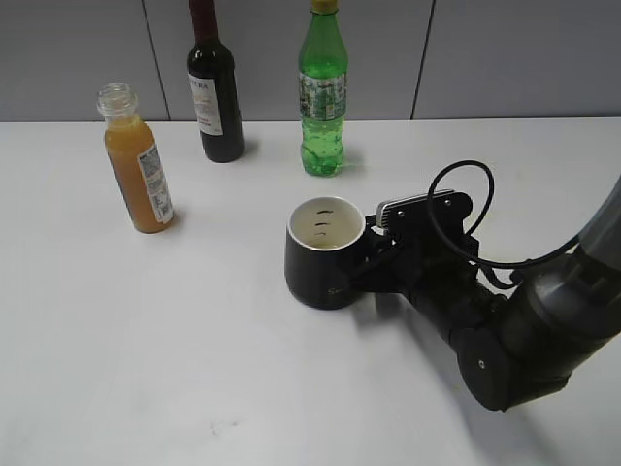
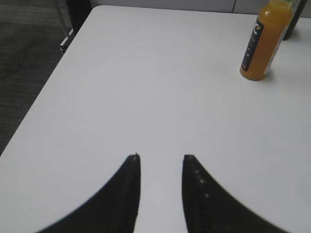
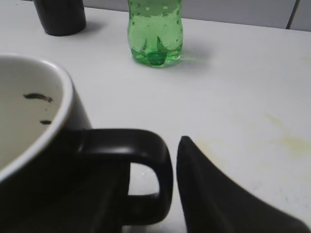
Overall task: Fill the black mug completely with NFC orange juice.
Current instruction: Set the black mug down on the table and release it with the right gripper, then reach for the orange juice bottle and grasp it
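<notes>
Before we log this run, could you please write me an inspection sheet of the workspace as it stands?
Surface: white table; faint yellowish stains in the right wrist view.
Job's things: black mug upright, no juice in it, only dark marks inside; orange juice bottle uncapped, nearly full, standing apart at far left.
Clutter: dark wine bottle and green soda bottle at the back.
Grippers: right gripper at the mug's handle, one finger either side; left gripper open over bare table.
Cables: black loop on the right arm.
Surroundings: grey panel wall; dark floor beyond the table's left edge.
</notes>
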You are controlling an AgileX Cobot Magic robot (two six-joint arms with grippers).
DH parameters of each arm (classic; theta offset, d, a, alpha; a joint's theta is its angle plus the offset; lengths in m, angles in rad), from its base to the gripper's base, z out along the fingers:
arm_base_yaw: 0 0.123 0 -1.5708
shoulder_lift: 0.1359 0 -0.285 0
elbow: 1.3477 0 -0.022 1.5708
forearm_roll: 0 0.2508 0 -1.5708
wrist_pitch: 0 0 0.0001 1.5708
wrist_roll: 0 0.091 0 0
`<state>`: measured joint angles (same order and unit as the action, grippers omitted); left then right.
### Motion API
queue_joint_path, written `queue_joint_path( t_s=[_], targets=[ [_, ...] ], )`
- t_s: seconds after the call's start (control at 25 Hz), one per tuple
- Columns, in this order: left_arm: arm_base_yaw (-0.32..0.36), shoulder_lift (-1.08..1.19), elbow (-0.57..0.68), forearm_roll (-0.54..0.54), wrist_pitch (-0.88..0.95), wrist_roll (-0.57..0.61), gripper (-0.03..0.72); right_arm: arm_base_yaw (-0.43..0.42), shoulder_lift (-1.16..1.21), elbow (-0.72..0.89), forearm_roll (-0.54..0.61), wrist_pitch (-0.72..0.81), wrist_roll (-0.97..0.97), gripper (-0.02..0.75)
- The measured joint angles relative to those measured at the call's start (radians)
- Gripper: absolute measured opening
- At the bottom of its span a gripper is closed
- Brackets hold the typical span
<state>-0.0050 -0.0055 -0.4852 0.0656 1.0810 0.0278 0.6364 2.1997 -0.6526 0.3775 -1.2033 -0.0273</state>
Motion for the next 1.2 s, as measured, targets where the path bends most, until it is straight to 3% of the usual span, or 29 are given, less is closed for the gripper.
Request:
queue_joint_path(
  t_s=[0.2, 0.4, 0.48, 0.84, 1.2],
  targets=[
    [0.000, 0.000, 0.000, 0.000, 0.000, -0.001, 0.237, 0.000, 0.000, 0.027, 0.001, -0.019, 0.002, 0.415],
    [0.000, 0.000, 0.000, 0.000, 0.000, -0.001, 0.237, 0.000, -0.003, 0.064, 0.005, -0.047, 0.006, 0.594],
    [0.000, 0.000, 0.000, 0.000, 0.000, -0.001, 0.237, 0.000, -0.007, 0.079, 0.006, -0.052, 0.008, 0.622],
    [0.000, 0.000, 0.000, 0.000, 0.000, 0.000, 0.237, 0.000, -0.102, 0.165, -0.002, -0.019, 0.007, 0.639],
    [0.000, 0.000, 0.000, 0.000, 0.000, -0.001, 0.237, 0.000, -0.346, 0.368, -0.003, -0.015, 0.007, 0.639]
  ],
)
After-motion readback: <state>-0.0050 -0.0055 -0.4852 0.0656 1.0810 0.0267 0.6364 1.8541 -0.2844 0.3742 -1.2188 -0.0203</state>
